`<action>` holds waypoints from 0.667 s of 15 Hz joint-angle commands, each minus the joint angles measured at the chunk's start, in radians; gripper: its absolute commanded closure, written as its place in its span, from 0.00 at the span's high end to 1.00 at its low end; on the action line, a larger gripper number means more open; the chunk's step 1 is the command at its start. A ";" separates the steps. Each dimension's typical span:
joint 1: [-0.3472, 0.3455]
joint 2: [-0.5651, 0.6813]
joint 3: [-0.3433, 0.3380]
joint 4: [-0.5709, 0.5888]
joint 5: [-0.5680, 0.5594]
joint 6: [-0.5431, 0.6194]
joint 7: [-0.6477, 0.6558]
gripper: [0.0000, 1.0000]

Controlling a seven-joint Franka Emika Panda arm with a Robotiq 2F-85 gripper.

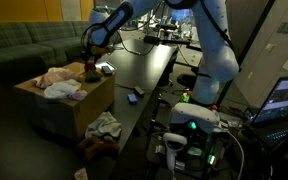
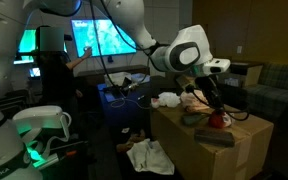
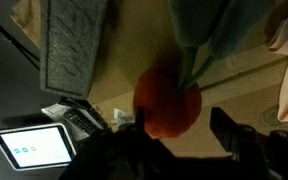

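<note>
In the wrist view a round orange-red soft toy [image 3: 167, 100] with a green top [image 3: 204, 35] lies on the brown cardboard surface [image 3: 234, 85]. My gripper [image 3: 179, 113] hangs right over it. The dark fingers stand apart on either side of the toy's near edge, and a small gap shows at the right finger [image 3: 224, 120]. In both exterior views the arm reaches down over the cardboard box [image 1: 92, 95] [image 2: 194, 150]. The gripper [image 2: 216, 108] sits just above the red toy [image 2: 221, 121].
A grey block [image 3: 74, 40] [image 2: 216, 138] lies beside the toy, and pale clothes [image 1: 59, 82] are heaped on the box. A small lit screen [image 3: 32, 147] and a cloth [image 1: 104, 125] [image 2: 149, 155] are on the table. A black table [image 1: 144, 70] and a green sofa [image 1: 24, 45] flank the box.
</note>
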 commanded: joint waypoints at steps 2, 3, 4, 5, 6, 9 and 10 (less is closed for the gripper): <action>0.043 -0.064 -0.047 -0.021 -0.058 0.003 0.071 1.00; 0.046 -0.080 -0.049 -0.029 -0.066 0.003 0.073 1.00; 0.048 -0.096 -0.048 -0.039 -0.074 0.009 0.076 1.00; 0.044 -0.114 -0.037 -0.050 -0.072 0.008 0.065 1.00; 0.041 -0.130 -0.027 -0.061 -0.071 0.010 0.055 1.00; 0.023 -0.177 0.028 -0.103 -0.043 0.009 -0.003 0.99; 0.015 -0.193 0.053 -0.121 -0.029 0.007 -0.030 1.00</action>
